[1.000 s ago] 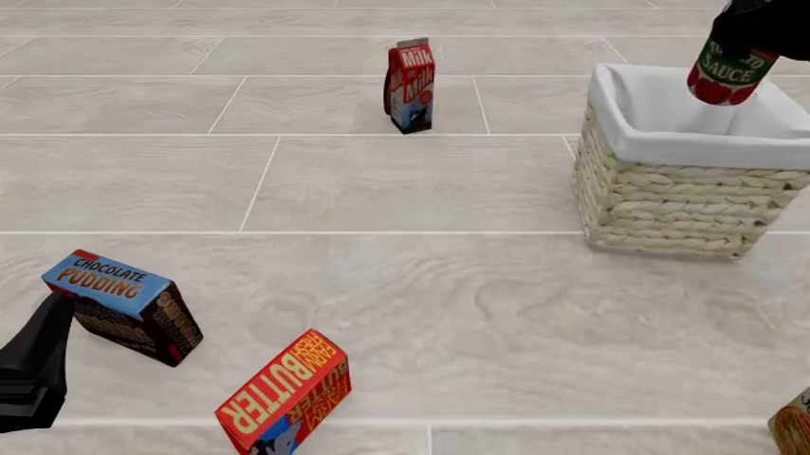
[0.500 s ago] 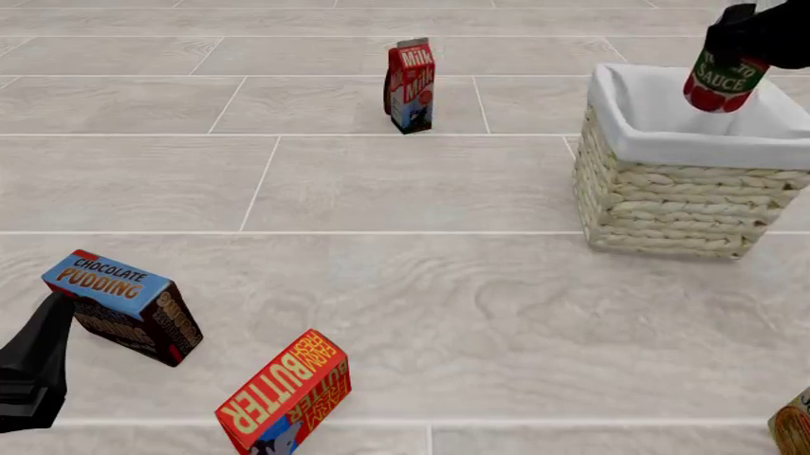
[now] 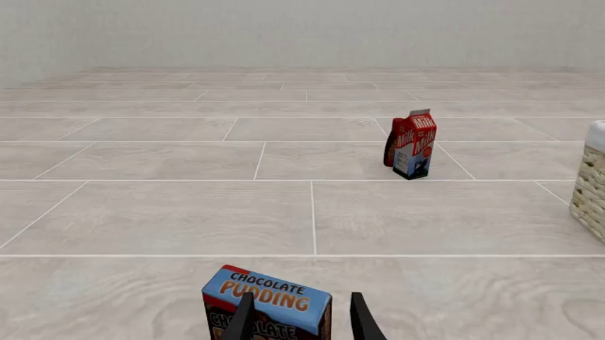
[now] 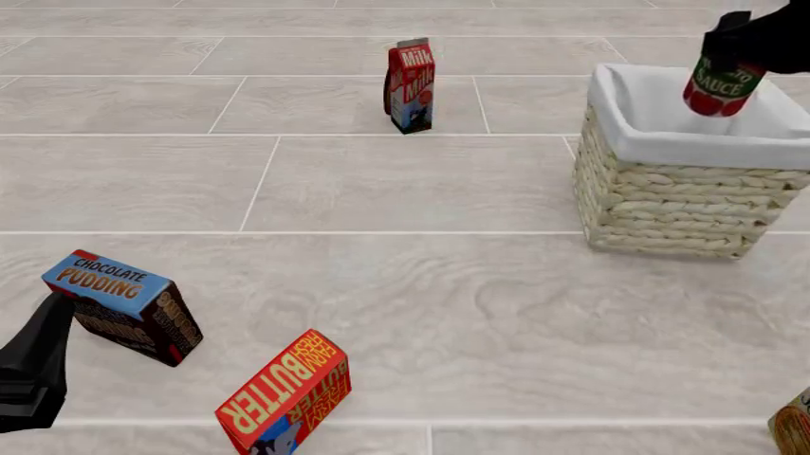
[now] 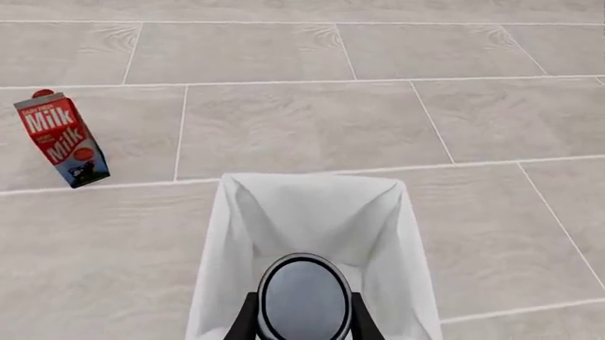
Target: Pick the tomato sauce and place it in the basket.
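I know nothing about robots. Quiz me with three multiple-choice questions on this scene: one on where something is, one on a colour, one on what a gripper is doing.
1. Where is the tomato sauce?
A. Lying on the floor by the butter box
B. Held over the basket opening
C. Standing next to the milk carton

2. What colour is the top face of the chocolate pudding box?
A. Blue
B. Green
C. White

3. What is the right gripper doing?
A. Hanging open with nothing in it
B. Clamped on the milk carton
C. Shut on the tomato sauce

Answers:
1. B, the front view shows the can in the air above the white lining.
2. A, its lettered face is blue.
3. C, the right wrist view shows fingers either side of the can's round end.
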{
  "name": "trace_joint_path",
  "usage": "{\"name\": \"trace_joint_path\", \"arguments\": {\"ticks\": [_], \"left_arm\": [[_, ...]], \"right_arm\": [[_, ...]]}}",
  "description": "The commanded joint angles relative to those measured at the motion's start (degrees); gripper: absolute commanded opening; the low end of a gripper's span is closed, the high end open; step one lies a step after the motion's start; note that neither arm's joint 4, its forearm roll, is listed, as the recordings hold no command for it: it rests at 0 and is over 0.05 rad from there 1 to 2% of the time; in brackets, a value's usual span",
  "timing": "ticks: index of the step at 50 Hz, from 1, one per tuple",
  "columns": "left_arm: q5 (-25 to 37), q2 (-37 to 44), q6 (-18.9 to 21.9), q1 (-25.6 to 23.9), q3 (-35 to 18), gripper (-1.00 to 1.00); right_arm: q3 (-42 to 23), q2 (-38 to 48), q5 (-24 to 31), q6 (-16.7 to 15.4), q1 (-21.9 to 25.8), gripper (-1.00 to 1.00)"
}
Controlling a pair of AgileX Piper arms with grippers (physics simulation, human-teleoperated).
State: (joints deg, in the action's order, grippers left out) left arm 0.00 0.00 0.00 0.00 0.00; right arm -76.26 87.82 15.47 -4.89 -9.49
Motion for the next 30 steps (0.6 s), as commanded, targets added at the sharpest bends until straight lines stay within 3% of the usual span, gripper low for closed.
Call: {"name": "trace_joint_path", "arguments": {"ticks": [1, 30], "left_arm": [[0.0, 0.0, 0.0, 0.0, 0.0, 1.0], [0.0, 0.0, 0.0, 0.0, 0.0, 1.0]], "right_arm": [[-0.59, 1.08, -0.53, 1.29, -0.08, -1.0], [-0.8, 4.51, -2.48, 1.65, -0.13, -1.0]]}}
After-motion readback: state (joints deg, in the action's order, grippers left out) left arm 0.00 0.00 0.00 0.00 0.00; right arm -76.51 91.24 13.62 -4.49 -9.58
